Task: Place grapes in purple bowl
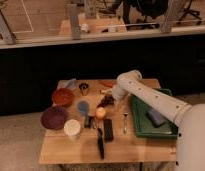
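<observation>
The grapes (104, 102) are a dark reddish cluster on the wooden table (76, 150), just above the round orange fruit (100, 113). My gripper (111, 98) hangs from the white arm (146, 97) and is down right at the grapes, at their right side. I cannot tell whether it holds them. The purple bowl (54, 118) sits at the table's left edge, apart from the gripper, and looks empty.
An orange-red bowl (62, 96) is behind the purple bowl, with a white cup (72, 128) in front of it. A small blue bowl (83, 107), black utensils (108, 129) and a fork (125, 121) lie mid-table. A green tray (163, 131) is at the right.
</observation>
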### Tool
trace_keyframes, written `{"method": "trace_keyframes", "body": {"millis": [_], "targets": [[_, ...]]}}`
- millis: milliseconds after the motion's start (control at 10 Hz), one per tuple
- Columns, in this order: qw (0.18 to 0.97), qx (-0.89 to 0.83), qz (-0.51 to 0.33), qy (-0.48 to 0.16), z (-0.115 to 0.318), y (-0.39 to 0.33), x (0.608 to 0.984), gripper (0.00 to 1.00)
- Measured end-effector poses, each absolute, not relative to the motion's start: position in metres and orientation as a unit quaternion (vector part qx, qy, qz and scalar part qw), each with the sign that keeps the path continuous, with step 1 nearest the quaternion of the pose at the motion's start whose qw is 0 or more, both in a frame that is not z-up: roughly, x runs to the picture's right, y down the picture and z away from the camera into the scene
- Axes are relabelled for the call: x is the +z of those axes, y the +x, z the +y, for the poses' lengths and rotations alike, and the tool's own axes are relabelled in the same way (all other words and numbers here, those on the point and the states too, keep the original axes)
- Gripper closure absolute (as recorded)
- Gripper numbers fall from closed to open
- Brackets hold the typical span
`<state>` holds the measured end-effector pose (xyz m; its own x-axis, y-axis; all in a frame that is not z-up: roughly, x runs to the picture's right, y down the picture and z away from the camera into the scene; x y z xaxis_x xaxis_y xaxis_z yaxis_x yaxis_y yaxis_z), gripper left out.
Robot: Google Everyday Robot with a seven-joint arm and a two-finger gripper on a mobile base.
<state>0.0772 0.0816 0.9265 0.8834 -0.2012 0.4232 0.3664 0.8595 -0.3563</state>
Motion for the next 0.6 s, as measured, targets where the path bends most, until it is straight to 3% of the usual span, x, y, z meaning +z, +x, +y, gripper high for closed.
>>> {"method": "trace_keyframes", "body": {"millis": [200, 600], "targets": [[0.945, -0.144, -0.185, -0.229, 0.087, 0.082, 0.937, 0.22], [0.946, -0.129, -0.183, -0.235, 0.085, 0.089, 0.942, 0.62]]}}
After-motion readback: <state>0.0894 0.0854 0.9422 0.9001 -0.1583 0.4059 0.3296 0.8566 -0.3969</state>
